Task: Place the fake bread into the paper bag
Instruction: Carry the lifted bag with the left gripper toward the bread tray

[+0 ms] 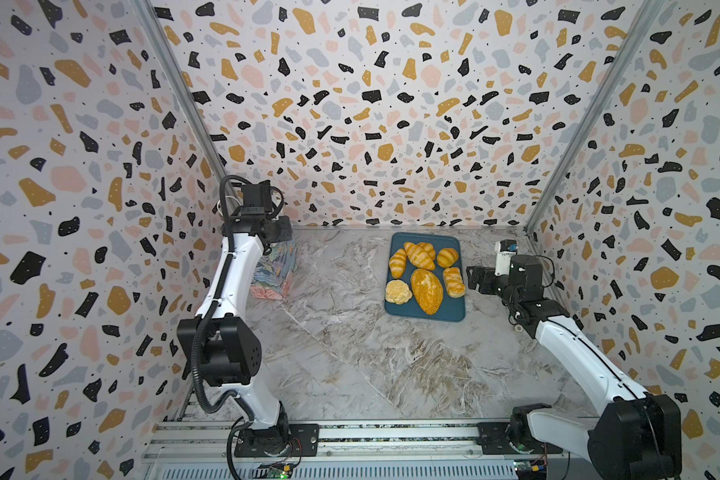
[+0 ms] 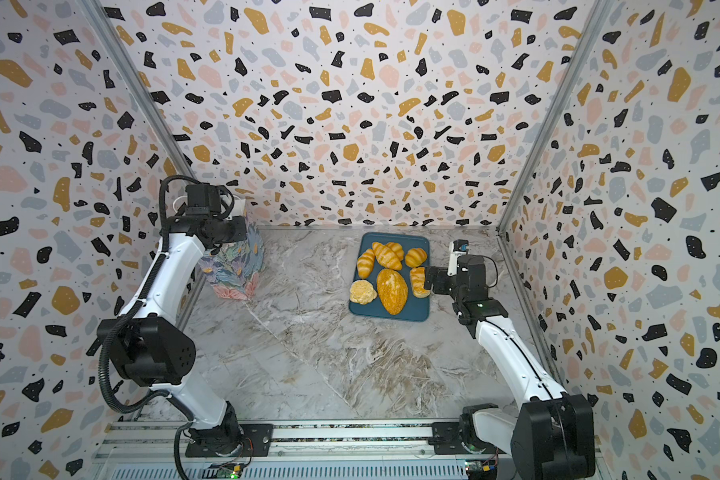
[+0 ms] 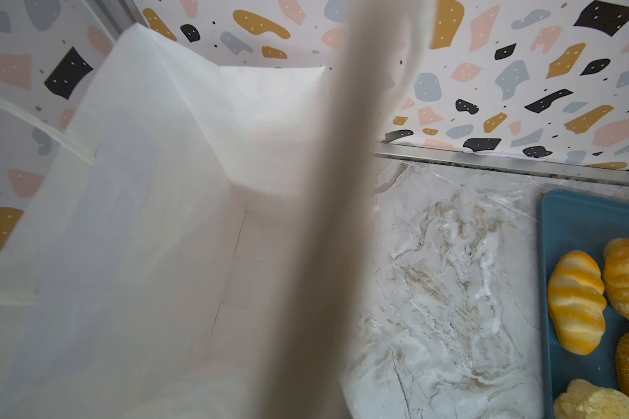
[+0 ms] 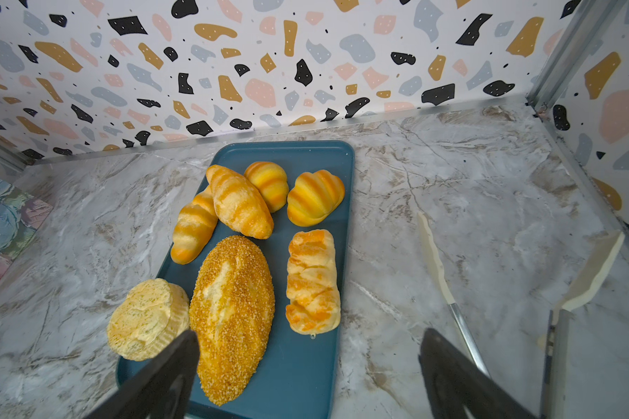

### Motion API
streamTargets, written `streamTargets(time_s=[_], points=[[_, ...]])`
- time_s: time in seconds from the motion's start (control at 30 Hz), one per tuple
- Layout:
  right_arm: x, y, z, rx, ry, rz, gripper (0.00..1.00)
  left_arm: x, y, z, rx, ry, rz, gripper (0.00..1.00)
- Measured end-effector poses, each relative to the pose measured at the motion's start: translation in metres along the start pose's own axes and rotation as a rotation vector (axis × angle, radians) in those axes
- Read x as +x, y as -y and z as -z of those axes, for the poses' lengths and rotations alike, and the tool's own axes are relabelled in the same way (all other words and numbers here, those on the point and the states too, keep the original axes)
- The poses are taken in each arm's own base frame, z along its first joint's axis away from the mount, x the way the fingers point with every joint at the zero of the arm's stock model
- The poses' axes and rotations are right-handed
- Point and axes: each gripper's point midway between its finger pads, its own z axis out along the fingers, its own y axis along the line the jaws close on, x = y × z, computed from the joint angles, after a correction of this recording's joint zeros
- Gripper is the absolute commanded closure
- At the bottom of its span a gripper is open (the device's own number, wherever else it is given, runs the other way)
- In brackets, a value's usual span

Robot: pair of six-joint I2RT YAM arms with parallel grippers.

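The left gripper [image 1: 277, 235] is sitting closed at the top of the paper bag [image 1: 273, 274], at the left of both top views. Its wrist view is showing the bag's wall edge-on, apparently pinched, though the fingers themselves are hidden. The right gripper [image 1: 476, 279] is hanging wide open just right of the blue tray [image 1: 404, 312], holding nothing. All seven pieces of bread [image 1: 422, 270] are lying on the tray, well apart from the bag.

Seven golden fake bread [image 1: 426, 291] on tray [image 1: 449, 312]; paper bag [image 1: 273, 274] upright, seemingly empty.
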Motion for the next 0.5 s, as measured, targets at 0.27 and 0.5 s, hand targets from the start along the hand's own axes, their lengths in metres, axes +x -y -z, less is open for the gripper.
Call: streamTargets(time_s=[0.27, 0.5], points=[[0.002, 0.001, 0.001, 0.003, -0.002, -0.001, 0.04, 0.003, 0.032, 0.014, 0.106, 0.012, 0.019, 1.00], [0.005, 0.002, 0.000, 0.004, -0.007, -0.003, 0.04, 0.009, 0.072, 0.027, 0.191, 0.015, 0.017, 1.00]])
